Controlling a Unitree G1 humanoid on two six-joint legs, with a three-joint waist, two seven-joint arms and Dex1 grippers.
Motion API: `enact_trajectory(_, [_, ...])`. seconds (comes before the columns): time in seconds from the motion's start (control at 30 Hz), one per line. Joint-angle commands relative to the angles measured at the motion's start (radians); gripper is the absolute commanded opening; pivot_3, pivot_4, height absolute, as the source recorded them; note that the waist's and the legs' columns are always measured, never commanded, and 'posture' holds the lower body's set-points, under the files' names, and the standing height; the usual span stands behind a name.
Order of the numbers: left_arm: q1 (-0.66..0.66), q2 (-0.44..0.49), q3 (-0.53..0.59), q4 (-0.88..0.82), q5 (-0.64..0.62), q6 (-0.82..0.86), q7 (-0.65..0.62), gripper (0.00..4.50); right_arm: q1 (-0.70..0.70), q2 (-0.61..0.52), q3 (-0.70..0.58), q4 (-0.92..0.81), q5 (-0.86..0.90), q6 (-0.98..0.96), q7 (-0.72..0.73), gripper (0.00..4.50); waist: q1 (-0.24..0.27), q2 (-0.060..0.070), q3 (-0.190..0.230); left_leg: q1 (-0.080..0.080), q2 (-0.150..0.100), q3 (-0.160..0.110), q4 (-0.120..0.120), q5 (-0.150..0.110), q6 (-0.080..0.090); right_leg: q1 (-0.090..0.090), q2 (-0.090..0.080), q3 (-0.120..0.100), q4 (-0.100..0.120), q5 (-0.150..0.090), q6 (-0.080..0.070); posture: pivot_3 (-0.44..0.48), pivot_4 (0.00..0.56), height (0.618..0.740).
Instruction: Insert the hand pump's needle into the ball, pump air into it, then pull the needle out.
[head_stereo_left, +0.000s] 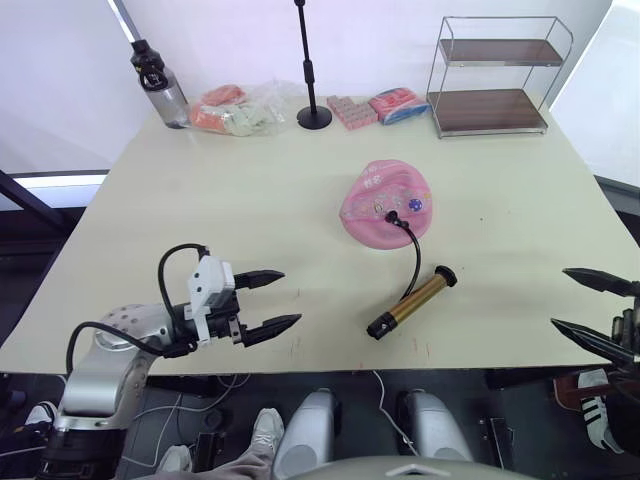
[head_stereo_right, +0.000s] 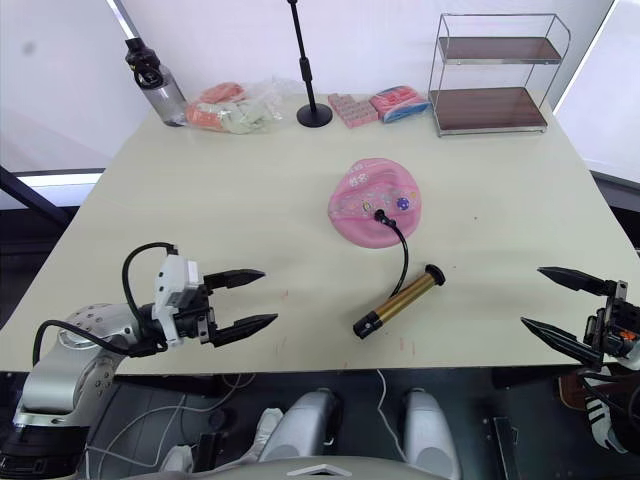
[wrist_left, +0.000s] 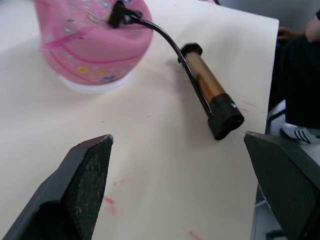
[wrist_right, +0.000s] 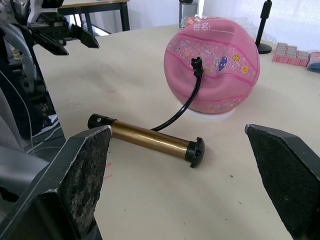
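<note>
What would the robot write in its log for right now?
needle: in ball | pump: lying on table | left gripper: open, empty | right gripper: open, empty

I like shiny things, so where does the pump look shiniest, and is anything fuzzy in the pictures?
In the right wrist view the hand pump shows a pale streak of light along its gold barrel. In the left wrist view the ball looks soft and fuzzy, while the big dark fingers up close look sharper. In the left eye view the table is evenly lit.
</note>
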Motion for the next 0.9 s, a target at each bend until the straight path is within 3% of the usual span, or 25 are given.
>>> enact_trajectory(0.03, [-0.063, -0.005, -0.073, -0.077, 0.011, 0.051, 0.044, 4.44, 0.0, -0.007, -0.012, -0.038, 0.009, -0.014, 0.006, 4.5, 0.001, 0.0, 0.0, 0.0, 0.0, 0.0, 0.0, 0.0, 0.0, 0.0, 0.0, 0.0, 0.0, 0.0, 0.0, 0.0, 0.15, 0.74])
enact_trajectory(0.17, [-0.145, -0.019, -0.174, -0.067, 0.052, 0.085, 0.071, 4.44, 0.006, -0.002, 0.009, -0.066, 0.009, -0.009, 0.008, 4.5, -0.001, 0.0, 0.0, 0.0, -0.001, 0.001, 0.001, 0.0, 0.0, 0.0, 0.0, 0.0, 0.001, 0.0, 0.0, 0.0, 0.15, 0.74])
enact_trajectory(0.37, [-0.356, -0.146, -0.344, -0.008, 0.109, 0.196, 0.149, 4.44, 0.011, 0.004, 0.037, -0.107, 0.005, -0.015, 0.0, 4.5, 0.0, 0.0, 0.0, 0.0, -0.002, 0.001, 0.002, 0.0, 0.0, 0.0, 0.0, 0.0, 0.001, 0.002, 0.004, 0.0, 0.15, 0.74])
enact_trajectory(0.9, [-0.586, -0.371, -0.662, 0.188, 0.354, 0.376, 0.327, 4.44, -0.006, 0.01, 0.076, -0.156, -0.005, -0.017, -0.024, 4.5, -0.004, 0.0, 0.0, -0.001, -0.005, 0.0, 0.002, 0.0, 0.0, 0.0, 0.0, 0.0, 0.001, 0.003, 0.005, 0.0, 0.15, 0.74])
